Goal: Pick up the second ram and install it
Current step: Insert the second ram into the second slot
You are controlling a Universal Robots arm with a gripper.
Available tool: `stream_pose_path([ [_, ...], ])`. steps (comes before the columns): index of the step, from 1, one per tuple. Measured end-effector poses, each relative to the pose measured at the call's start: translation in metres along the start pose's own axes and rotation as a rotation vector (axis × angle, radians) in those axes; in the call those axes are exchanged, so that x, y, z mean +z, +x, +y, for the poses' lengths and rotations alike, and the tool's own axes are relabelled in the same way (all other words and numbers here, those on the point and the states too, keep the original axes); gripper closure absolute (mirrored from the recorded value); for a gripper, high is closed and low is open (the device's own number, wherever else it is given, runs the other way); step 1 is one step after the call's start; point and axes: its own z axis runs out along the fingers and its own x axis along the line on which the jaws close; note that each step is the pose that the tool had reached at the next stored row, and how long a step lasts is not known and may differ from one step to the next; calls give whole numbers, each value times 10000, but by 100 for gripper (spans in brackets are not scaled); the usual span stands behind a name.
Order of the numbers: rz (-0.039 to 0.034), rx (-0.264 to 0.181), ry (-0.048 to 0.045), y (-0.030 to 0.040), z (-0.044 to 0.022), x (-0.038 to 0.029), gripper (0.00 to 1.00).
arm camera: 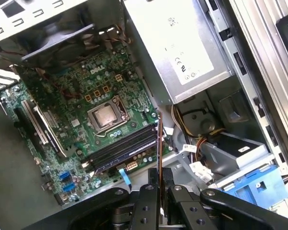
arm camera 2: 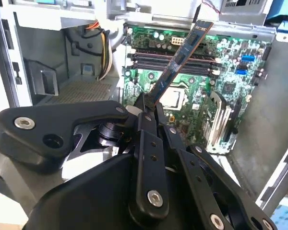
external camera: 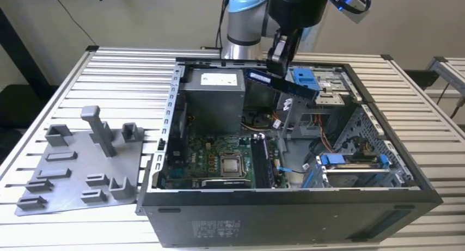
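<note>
We see the black robot gripper (external camera: 275,67) high over the big open black computer case (external camera: 291,218). Its two fingers are pinched tight near the middle of the second ram (external camera: 287,85), a slim, flat, dark memory stick. The stick hangs in the air above the case, touching nothing but the fingers. In the exterior view it slants down toward that view's right. In the second wrist view the stick (arm camera 2: 180,60) pokes out from the gripper (arm camera 2: 146,103) over the green motherboard (arm camera 2: 206,91). In the first wrist view we see the stick (arm camera: 159,143) from its thin edge, above the long black slots (arm camera: 125,148) beside the shiny square chip (arm camera: 105,115). A grey metal power box (external camera: 210,93) sits inside the case. A grey plastic holder plate (external camera: 80,164) lies on the ribbed metal table (external camera: 109,71).
</note>
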Motion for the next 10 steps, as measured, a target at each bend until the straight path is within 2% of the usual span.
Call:
stream_pose_path([
  [10, -28, 1590, 110, 1, 0, 18, 86],
])
